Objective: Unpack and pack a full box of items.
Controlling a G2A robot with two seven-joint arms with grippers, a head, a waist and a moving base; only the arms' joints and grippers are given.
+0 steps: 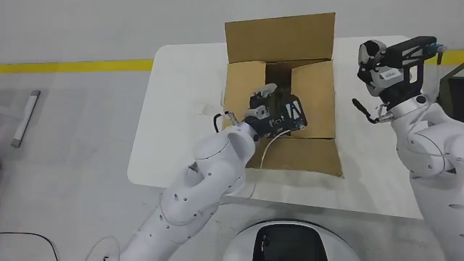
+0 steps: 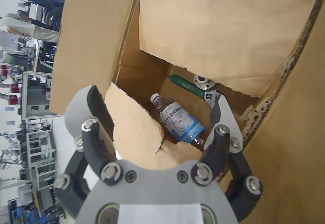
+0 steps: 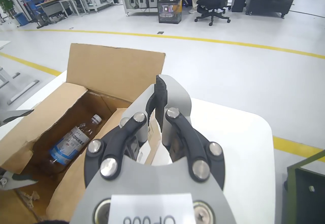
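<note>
Left gripper (image 2: 155,95) right up close, fingers spread wide above the open cardboard box (image 2: 215,19), a torn flap (image 2: 132,118) showing between them; down on the box floor a clear bottle (image 2: 180,123) lies on its side, a green-handled wrench (image 2: 188,86) and a metal flange (image 2: 203,81) just beyond it; right gripper (image 3: 158,90) hangs beside the box over the white table (image 1: 181,116), fingers pressed together, holding nothing.

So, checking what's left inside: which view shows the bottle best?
Left wrist view: the bottle lies close, cap and label clear. Right wrist view shows it farther off, base shadowed; in the top view the left tool sits over it.
</note>
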